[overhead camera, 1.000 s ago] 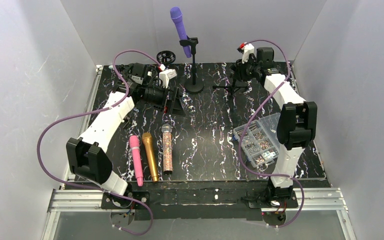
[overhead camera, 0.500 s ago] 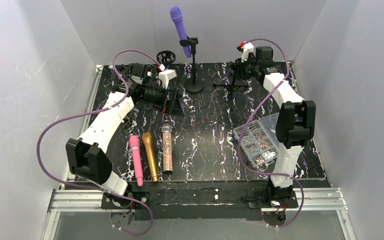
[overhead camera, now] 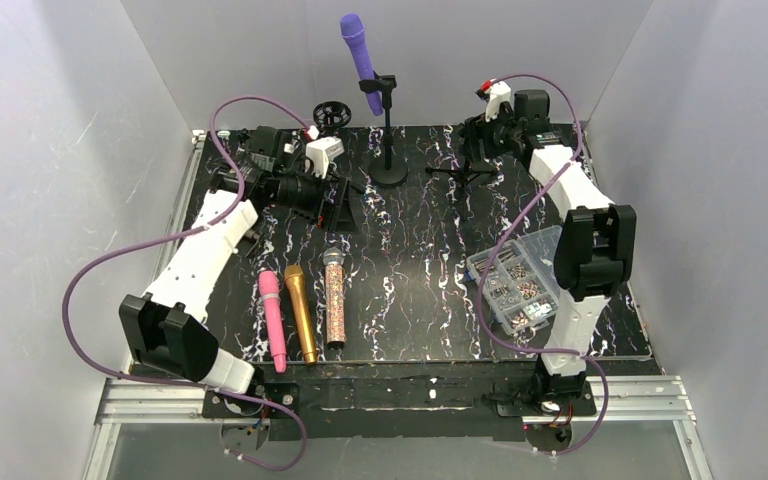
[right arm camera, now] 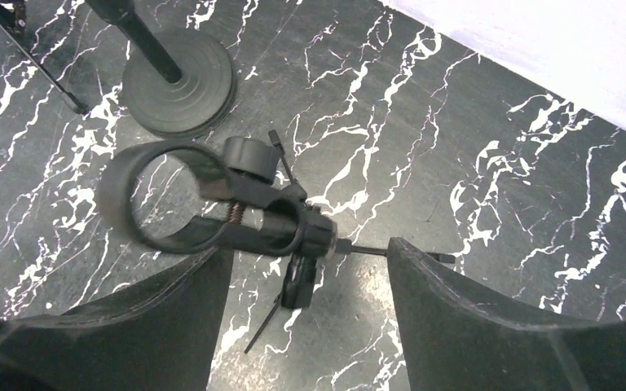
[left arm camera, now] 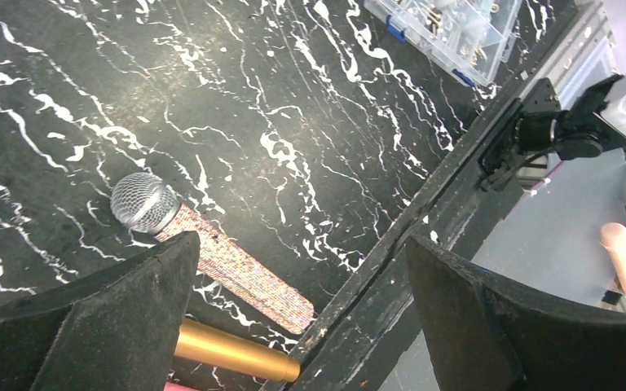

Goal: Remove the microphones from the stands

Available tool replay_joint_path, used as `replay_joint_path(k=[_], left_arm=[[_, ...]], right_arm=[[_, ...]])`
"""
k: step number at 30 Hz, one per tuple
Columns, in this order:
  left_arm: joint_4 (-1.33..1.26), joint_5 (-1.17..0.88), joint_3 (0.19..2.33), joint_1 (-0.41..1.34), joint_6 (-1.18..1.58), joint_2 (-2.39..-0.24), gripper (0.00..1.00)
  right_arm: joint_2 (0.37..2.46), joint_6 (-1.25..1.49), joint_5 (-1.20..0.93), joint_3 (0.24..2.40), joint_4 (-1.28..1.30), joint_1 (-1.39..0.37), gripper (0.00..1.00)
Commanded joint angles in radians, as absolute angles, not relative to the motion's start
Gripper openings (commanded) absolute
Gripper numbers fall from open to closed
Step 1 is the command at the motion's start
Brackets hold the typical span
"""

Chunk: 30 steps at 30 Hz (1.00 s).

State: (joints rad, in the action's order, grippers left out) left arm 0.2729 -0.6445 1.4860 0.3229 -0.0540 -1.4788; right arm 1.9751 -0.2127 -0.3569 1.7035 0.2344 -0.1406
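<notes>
You find the purple microphone point(overhead camera: 357, 50) at the top centre of the overhead frame, leaning to the upper left in the clip point(overhead camera: 381, 86) of the round-base stand point(overhead camera: 389, 135). Both claws are apart from it. The left gripper point(left arm camera: 300, 244) has its fingers spread wide with nothing between them. The right gripper point(right arm camera: 308, 252) is also spread, above the empty holder of a small tripod stand point(right arm camera: 289, 228). The microphone looks rigid and smooth, probably a little slippery, and the thin stand may tip. I would take the handle just above the clip and draw it along its own axis.
</notes>
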Motion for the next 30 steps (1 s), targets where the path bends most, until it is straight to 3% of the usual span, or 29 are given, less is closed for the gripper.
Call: replay_joint_path(k=[1, 9, 18, 30], left_arm=[[0.352, -0.563, 1.545, 0.309, -0.061, -1.417, 0.98], [0.378, -0.363, 1.64, 0.289, -0.041, -1.387, 0.98], [0.398, -0.294, 1.655, 0.284, -0.041, -1.344, 0.98], [0.438, -0.245, 1.628, 0.285, -0.168, -1.336, 0.98]], right_arm=[[1.841, -0.223, -0.354, 1.677, 0.208, -0.149, 0.78], [1.68, -0.274, -0.328, 1.627, 0.264, -0.172, 0.83], [1.548, -0.354, -0.25, 1.611, 0.292, -0.281, 0.89], [1.859, -0.372, -0.304, 2.011, 0.322, -0.393, 0.88]])
